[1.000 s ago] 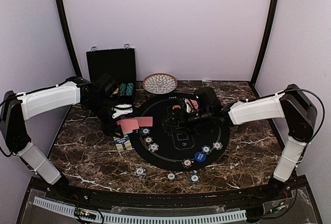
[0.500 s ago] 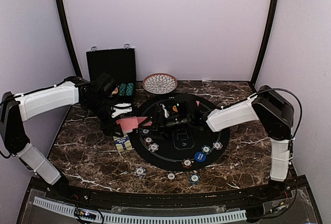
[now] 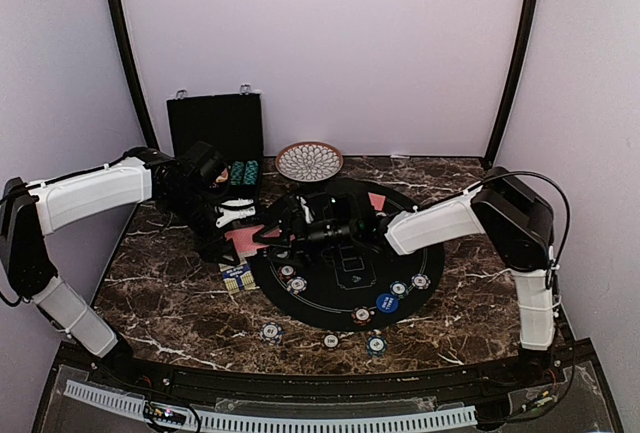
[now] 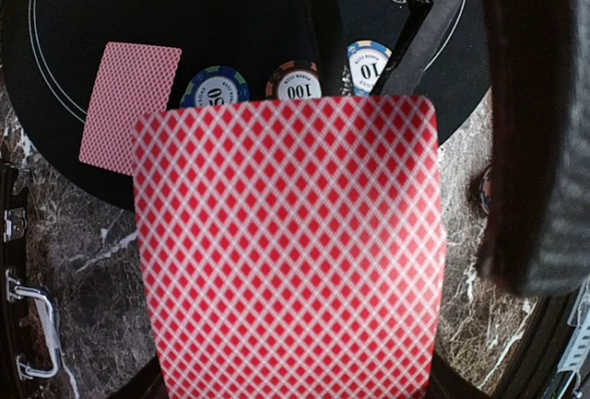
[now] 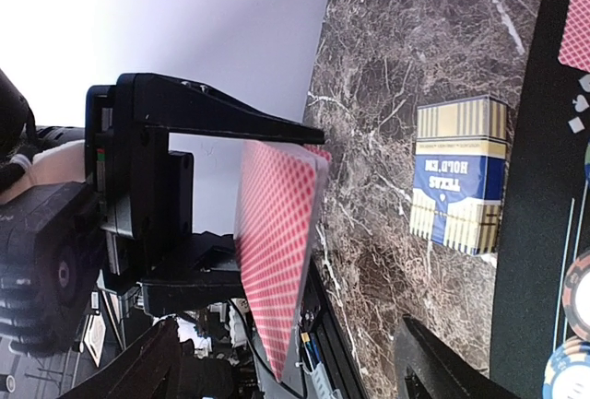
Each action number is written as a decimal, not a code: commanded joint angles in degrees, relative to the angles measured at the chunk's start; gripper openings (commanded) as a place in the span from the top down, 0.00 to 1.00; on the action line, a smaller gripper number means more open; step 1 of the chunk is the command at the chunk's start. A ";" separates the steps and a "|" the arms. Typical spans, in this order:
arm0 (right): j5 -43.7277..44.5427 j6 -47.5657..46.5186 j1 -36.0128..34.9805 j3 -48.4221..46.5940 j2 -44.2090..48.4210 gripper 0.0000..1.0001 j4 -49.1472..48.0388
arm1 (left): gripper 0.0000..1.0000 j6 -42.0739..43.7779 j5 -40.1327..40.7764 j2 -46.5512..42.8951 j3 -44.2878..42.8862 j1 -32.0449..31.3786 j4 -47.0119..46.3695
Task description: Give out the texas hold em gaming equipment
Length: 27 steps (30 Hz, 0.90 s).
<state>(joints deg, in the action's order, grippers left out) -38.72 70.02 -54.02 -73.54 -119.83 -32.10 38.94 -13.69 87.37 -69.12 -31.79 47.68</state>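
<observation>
While case (image 3: 214, 129) stands open — chips (image 3: 245, 172) inside.

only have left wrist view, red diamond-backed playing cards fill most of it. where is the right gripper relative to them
Observer: In the top view the right gripper reaches across the round black mat to just beside the left gripper, which is shut on the red diamond-backed playing cards.
Operator: open or already on the cards
Observer: Open. In the right wrist view its fingers stand either side of the cards' edge, not touching.
Operator: anything else near there
Observer: A blue and yellow cardboard card box lies flat on the brown marble tabletop, beside the mat's edge.
</observation>
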 commanded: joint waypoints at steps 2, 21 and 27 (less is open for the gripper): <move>-0.75 -0.22 -0.65 -3.37 -2.37 0.21 -0.21 | 1.00 -0.64 -1.61 -2.30 -1.39 -0.55 0.74; -0.52 -0.51 -0.97 -12.35 -8.80 0.25 6.78 | 1.00 -0.88 -2.16 -2.88 -2.20 -0.81 1.62; 0.69 -0.65 0.44 -9.16 -7.10 0.34 6.43 | 1.00 -0.88 -2.28 -2.89 -2.24 -0.82 1.66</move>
<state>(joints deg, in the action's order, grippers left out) -38.94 69.73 -54.39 -84.40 -127.50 -25.26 38.33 -14.44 87.26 -69.41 -32.16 48.12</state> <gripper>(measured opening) 0.682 0.682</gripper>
